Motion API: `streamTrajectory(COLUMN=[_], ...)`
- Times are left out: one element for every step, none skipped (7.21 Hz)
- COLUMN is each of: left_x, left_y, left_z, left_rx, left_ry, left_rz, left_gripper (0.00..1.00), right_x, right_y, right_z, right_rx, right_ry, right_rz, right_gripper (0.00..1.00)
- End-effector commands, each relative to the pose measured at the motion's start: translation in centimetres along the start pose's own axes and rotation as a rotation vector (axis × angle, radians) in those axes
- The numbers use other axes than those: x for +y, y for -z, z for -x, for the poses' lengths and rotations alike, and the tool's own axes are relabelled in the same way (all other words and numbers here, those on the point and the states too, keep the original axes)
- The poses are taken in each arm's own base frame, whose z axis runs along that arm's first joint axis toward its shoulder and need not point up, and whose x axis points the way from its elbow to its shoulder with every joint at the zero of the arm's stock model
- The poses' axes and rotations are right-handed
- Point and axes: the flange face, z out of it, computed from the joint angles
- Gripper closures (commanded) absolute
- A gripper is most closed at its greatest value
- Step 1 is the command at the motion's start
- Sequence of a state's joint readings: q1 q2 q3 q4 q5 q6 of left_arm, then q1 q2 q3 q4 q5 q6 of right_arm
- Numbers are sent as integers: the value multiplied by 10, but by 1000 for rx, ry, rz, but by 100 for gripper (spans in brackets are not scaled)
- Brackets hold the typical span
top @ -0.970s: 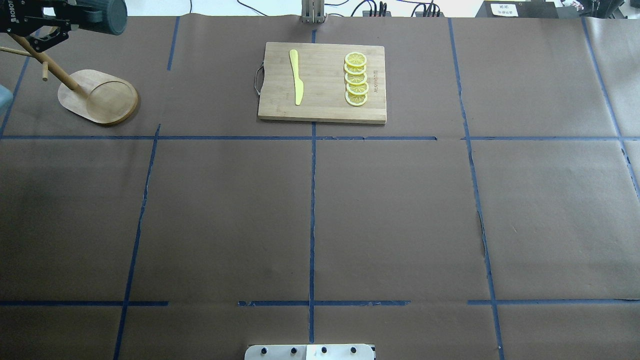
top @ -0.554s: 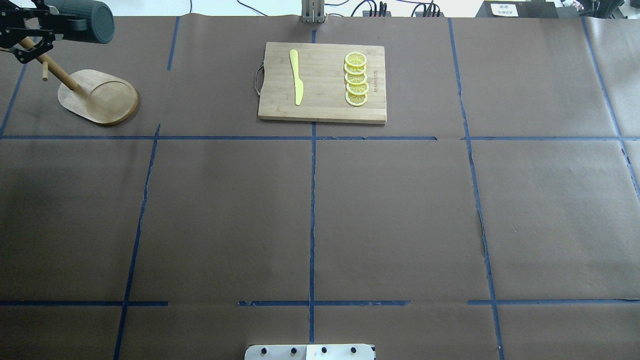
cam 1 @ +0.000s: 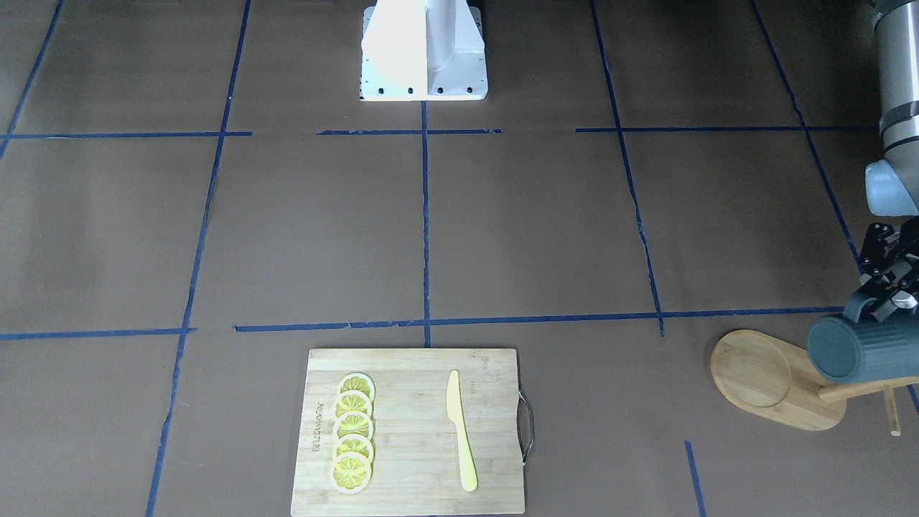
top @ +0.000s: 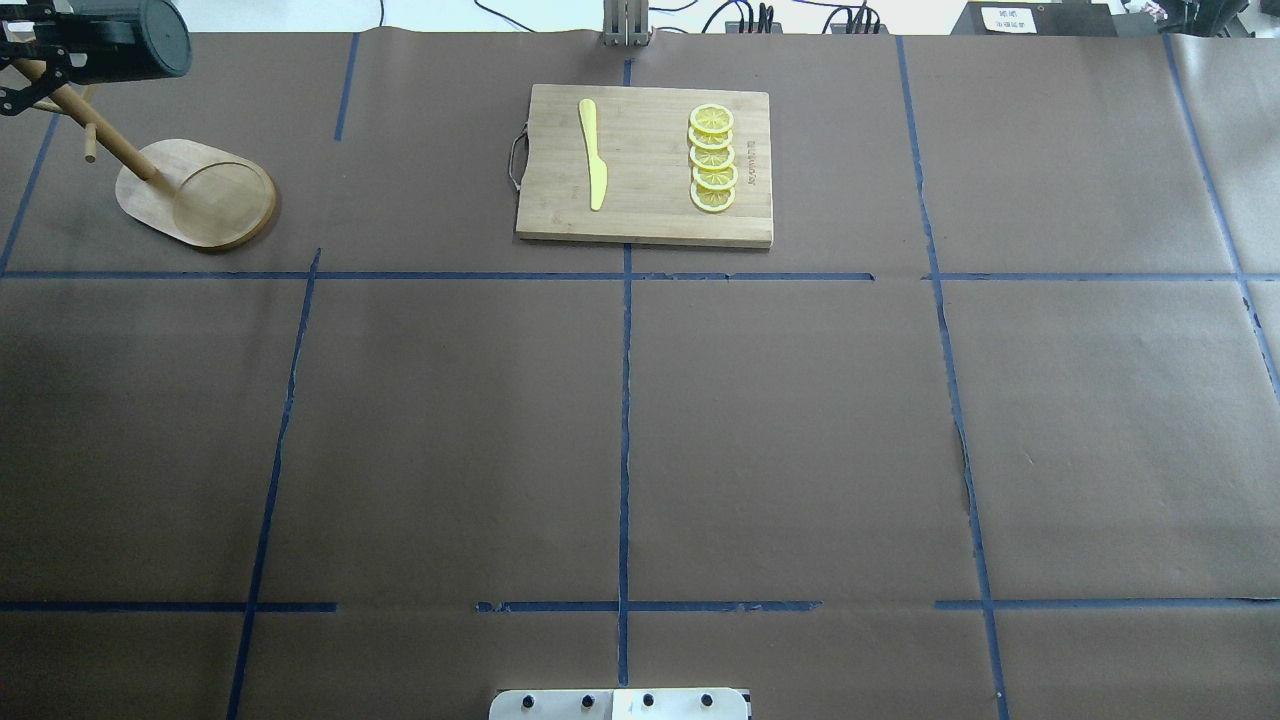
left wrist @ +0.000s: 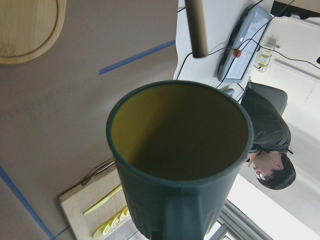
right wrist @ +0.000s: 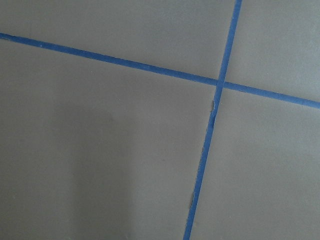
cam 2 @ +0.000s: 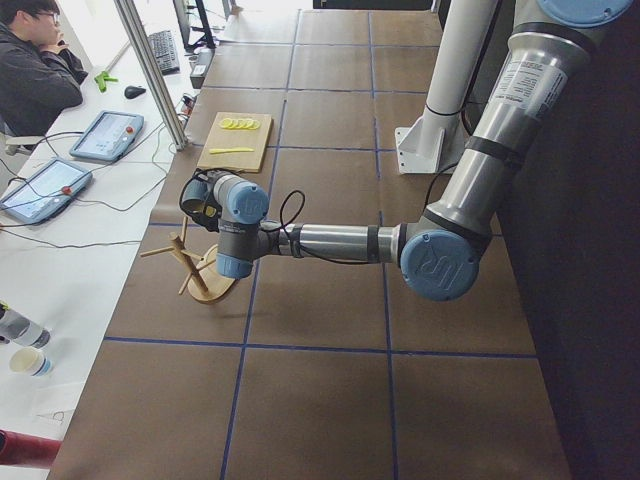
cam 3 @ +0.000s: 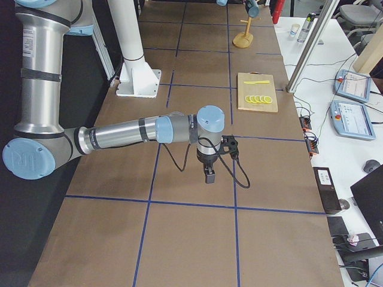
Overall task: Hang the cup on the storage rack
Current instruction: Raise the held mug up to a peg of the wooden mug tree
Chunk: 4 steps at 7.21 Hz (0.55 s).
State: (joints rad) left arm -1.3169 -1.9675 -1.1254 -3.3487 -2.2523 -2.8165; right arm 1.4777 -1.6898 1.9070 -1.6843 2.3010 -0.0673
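Observation:
My left gripper (cam 1: 880,303) is shut on the dark teal ribbed cup (cam 1: 859,349) and holds it on its side in the air, above the post of the bamboo storage rack (cam 1: 762,378). In the overhead view the cup (top: 132,46) is at the far left corner, over the rack's post and oval base (top: 200,196). In the left wrist view the cup's olive inside (left wrist: 179,135) fills the middle and a peg tip (left wrist: 197,26) sits just above its rim. The right gripper (cam 3: 208,175) shows only in the exterior right view, low over bare table; I cannot tell whether it is open.
A rectangular bamboo cutting board (top: 650,225) with a yellow knife (top: 594,152) and several lemon slices (top: 713,158) lies at the far middle. The robot base (cam 1: 423,50) stands at the near edge. An operator (cam 2: 35,70) sits beyond the far table edge.
My left gripper has carried the cup to the left in the overhead view, further over the rack's post. The rack and board have not moved.

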Motion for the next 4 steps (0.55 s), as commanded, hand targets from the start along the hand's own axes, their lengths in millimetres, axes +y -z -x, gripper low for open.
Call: streamTrajectory(left_x=[-13, -14, -33, -44], left_y=[-8, -6, 6, 13], left_z=[-7, -5, 10, 20], left_rx=[45, 48, 57, 61], left_ry=[7, 0, -19, -29], left_rz=[-20, -11, 11, 25], left_gripper=[100, 100, 100, 100], right_x=[1, 0, 0, -1], right_y=[2, 3, 3, 3], right_z=[1, 2, 2, 2], right_rx=[2, 2, 4, 4], right_ry=[6, 7, 7, 8], right_rz=[-4, -6, -5, -7], right_gripper=[0, 0, 0, 0])
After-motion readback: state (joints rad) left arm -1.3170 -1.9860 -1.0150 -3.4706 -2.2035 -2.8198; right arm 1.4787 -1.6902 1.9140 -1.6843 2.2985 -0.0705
